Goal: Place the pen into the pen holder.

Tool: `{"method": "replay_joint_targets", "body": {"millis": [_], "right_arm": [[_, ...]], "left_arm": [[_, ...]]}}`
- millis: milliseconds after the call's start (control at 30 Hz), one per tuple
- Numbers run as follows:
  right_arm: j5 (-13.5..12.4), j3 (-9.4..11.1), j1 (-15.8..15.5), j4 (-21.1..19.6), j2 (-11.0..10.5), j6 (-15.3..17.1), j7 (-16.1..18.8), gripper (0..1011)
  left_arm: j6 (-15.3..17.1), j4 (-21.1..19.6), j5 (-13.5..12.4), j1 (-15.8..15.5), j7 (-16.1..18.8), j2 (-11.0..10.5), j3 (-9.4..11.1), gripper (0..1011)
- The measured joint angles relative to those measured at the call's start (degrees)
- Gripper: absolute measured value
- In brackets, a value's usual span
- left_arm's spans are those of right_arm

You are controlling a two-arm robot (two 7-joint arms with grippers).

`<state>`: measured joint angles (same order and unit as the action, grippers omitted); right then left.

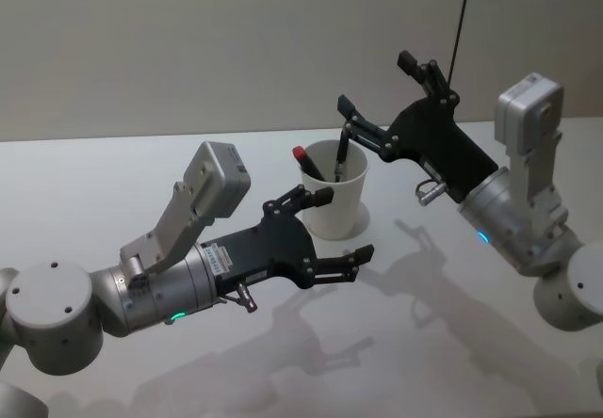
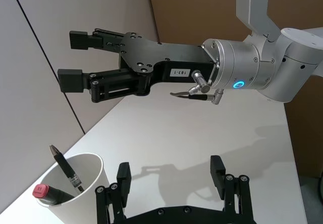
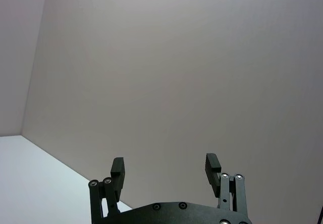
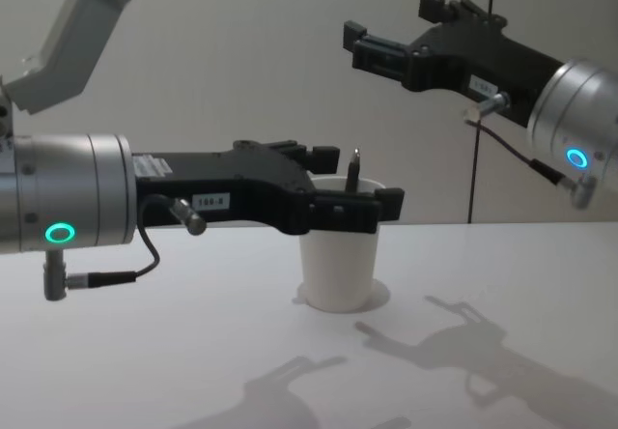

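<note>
The slim black marker pen with the small red end (image 1: 308, 165) is already inside the plain white tapered paper cup (image 1: 335, 207). It leans against the inner wall, red end up at the rim, beside a second thin black pen (image 2: 66, 167) that also stands in the cup. The cup stands upright on the white tabletop (image 1: 113, 192).

The right gripper (image 1: 375, 87) hangs in the air above and to the right of the cup, its fingers spread wide and holding nothing. The left gripper (image 1: 334, 228) is low, just beside the cup on the near side, its fingers also wide apart and empty, with the cup wall close to one fingertip.

The main risk, I think, comes from this left gripper. If it swings sideways or moves forward when it leaves, a finger could push the light paper cup and tip it, and both pens would roll out. A straight pull back away from the cup looks safer.

The right gripper is less dangerous, but if it goes down it could strike the tall tip of the thin pen and lever the cup over.
</note>
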<state>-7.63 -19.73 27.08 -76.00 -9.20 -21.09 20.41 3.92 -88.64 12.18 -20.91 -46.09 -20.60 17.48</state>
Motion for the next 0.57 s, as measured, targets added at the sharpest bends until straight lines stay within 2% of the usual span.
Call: {"method": "replay_joint_targets", "body": {"millis": [567], "right_arm": [[-0.07,0.18,-0.39,-0.70,-0.37,0.22,-0.11,1002]], "left_arm": [[0.00,0.00,0.00,0.00,0.00,0.00,0.00,1003]]}}
